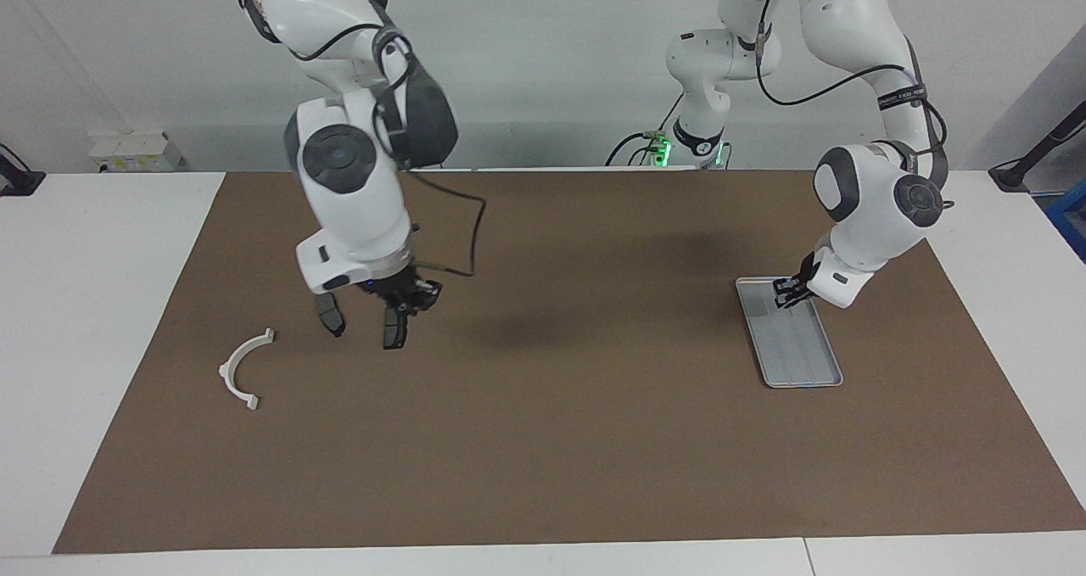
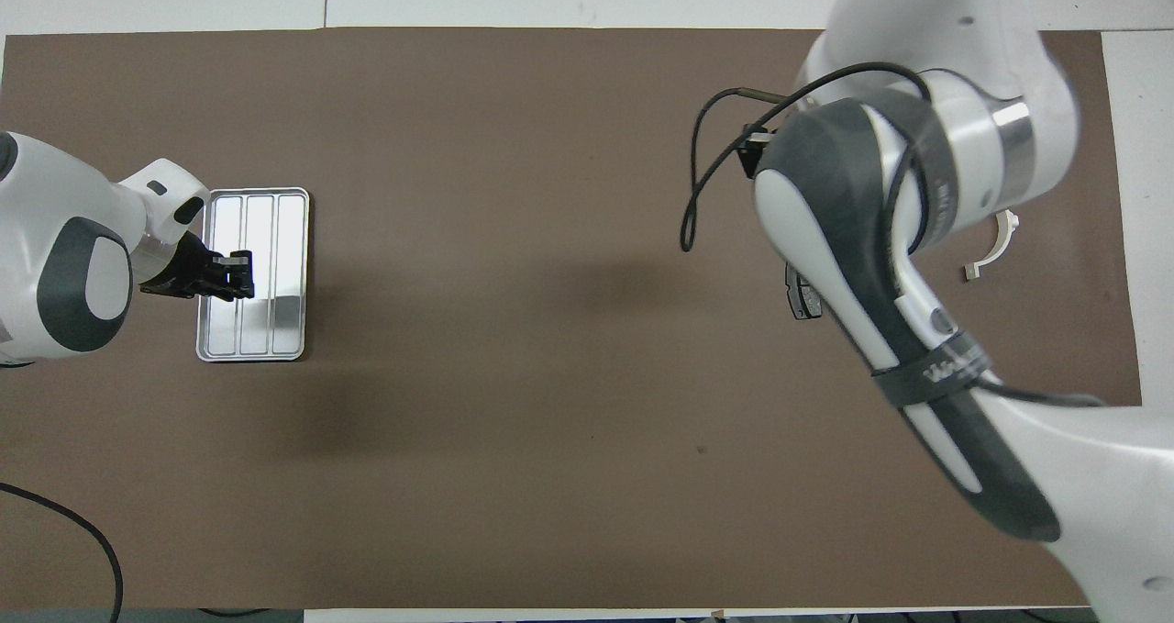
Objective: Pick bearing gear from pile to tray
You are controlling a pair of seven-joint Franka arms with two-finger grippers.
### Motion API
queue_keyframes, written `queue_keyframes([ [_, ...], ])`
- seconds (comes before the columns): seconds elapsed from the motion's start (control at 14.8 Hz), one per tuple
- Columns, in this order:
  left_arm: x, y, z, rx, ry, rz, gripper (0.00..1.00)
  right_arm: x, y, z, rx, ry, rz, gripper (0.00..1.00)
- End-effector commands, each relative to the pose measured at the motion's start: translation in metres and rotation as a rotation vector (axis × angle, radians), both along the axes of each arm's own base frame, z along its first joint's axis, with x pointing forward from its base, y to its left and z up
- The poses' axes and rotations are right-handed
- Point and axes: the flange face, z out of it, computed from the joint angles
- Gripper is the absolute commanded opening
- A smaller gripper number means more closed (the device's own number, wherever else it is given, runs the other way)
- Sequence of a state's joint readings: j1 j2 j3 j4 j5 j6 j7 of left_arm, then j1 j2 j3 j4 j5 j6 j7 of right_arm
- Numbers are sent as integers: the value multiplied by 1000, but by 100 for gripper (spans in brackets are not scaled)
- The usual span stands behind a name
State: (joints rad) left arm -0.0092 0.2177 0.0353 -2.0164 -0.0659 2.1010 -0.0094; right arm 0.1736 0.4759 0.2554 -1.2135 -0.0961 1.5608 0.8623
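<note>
The silver ribbed tray (image 1: pixel 802 364) (image 2: pixel 275 228) lies toward the left arm's end of the mat. My left gripper (image 1: pixel 787 292) (image 2: pixel 235 274) hangs low over the tray's middle. Of the pile, the white plastic arc (image 1: pixel 242 368) (image 2: pixel 995 247) lies toward the right arm's end. Two dark brake pads (image 1: pixel 394 330) (image 1: pixel 329 315) lie nearer the middle; one shows in the overhead view (image 2: pixel 800 297). My right gripper (image 1: pixel 407 294) is raised over the brake pads. No tiny black round pieces show.
The brown mat (image 1: pixel 551 440) (image 2: pixel 514 403) covers the table, with white table (image 1: pixel 102 321) around it. The right arm's raised body hides much of the pile in the overhead view. A black cable (image 1: pixel 462 237) loops from the right wrist.
</note>
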Motion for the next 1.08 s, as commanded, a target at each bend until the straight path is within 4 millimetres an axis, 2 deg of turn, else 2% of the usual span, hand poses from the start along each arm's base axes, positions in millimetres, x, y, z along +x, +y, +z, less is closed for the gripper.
queue_keyframes([
  [0.0,-29,-4,-11,-4,-39,-49,26,-22,83,-4,46,-21,-206,0],
  [0.13,-31,-1,-15,-4,-45,-49,28,-44,146,-10,86,-70,-266,0],
  [0.2,-31,1,-16,-4,-44,-47,28,-49,163,-26,94,-82,-292,0],
  [0.34,-37,2,-20,-7,-38,-66,29,-61,203,-72,84,-95,-306,0],
  [0.4,-36,4,-19,-7,-37,-64,37,-66,223,-106,53,-119,-308,0],
  [0.54,-33,3,-15,-7,-37,-66,67,-57,236,-146,65,-179,-335,0],
  [0.74,-21,2,0,-7,-33,-40,69,-49,237,-182,77,-191,-333,0],
  [0.81,-14,-4,7,-2,-41,-4,69,-49,236,-192,77,-205,-325,0],
  [0.88,-10,-12,7,4,-50,42,69,-47,231,-199,86,-214,-327,0],
  [1.01,-8,-41,7,12,-68,89,69,-48,231,-200,87,-215,-326,0],
])
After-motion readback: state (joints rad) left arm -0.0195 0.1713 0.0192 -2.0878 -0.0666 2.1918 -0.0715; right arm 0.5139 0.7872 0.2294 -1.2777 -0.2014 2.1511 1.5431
